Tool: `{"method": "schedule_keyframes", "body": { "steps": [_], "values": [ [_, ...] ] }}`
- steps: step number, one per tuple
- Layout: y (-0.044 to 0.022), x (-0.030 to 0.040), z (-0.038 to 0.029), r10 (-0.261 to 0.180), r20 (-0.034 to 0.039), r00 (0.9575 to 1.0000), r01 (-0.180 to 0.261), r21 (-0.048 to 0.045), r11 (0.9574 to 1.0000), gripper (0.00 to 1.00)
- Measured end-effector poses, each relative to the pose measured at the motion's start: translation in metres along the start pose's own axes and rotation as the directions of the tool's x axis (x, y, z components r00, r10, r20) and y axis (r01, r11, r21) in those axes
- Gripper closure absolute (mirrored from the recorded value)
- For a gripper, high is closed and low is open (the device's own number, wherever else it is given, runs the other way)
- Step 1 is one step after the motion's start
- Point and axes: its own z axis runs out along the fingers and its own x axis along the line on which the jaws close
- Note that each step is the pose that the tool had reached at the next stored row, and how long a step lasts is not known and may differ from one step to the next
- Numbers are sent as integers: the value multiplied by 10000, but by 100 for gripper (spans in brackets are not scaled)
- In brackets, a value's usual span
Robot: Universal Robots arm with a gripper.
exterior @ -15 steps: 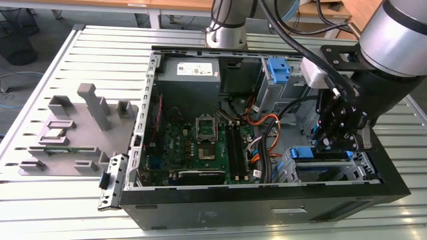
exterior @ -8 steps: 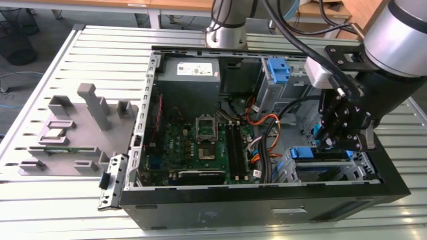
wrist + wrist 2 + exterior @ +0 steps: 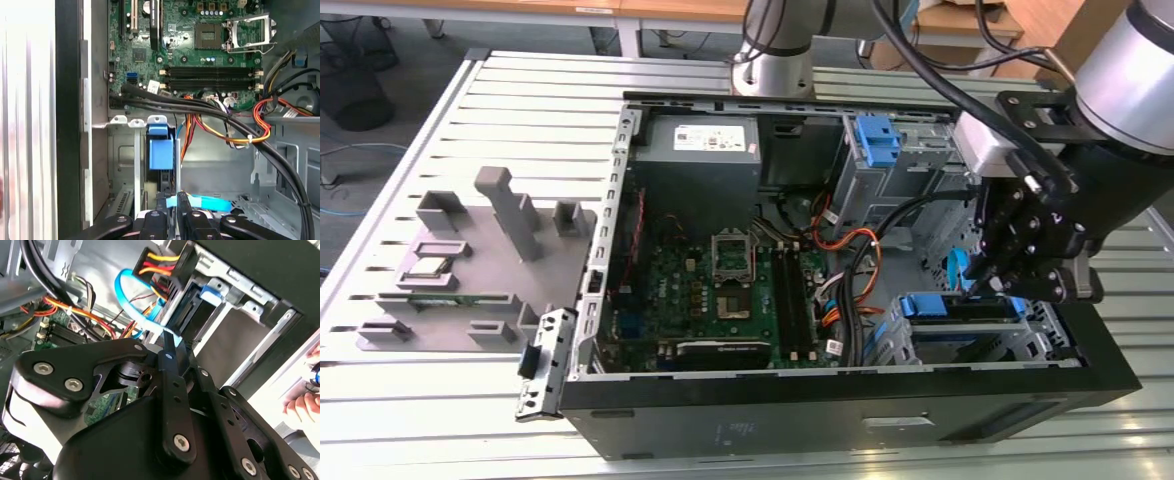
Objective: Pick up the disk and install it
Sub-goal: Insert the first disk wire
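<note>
With the gripper [image 3: 1014, 285] down in the computer case [image 3: 854, 425] at the drive cage in its front corner, where the disk [image 3: 161, 152] sits in its blue carrier, the light-blue data cable [image 3: 205, 203] beside the nearly closed fingertips [image 3: 182, 200] (whether they clamp anything I cannot tell) could snag or be pinched.

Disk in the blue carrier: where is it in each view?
Exterior view: the disk sits in the lower drive cage at the exterior view's right, under the gripper.
First wrist view: disk in the upright bay slot.
Second wrist view: disk in the metal cage.
Shared landmark: the light-blue cable beside it.
</note>
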Motion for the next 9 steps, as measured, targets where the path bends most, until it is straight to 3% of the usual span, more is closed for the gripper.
{"method": "schedule_keyframes", "body": {
  "steps": [4, 9],
  "values": [
    [-76, -2, 1, 20, -2, 10000, -20, -23, 10000, 76],
    [-81, -2, -18, 25, -3, 10000, -25, -47, 10000, 76]
  ]
}}
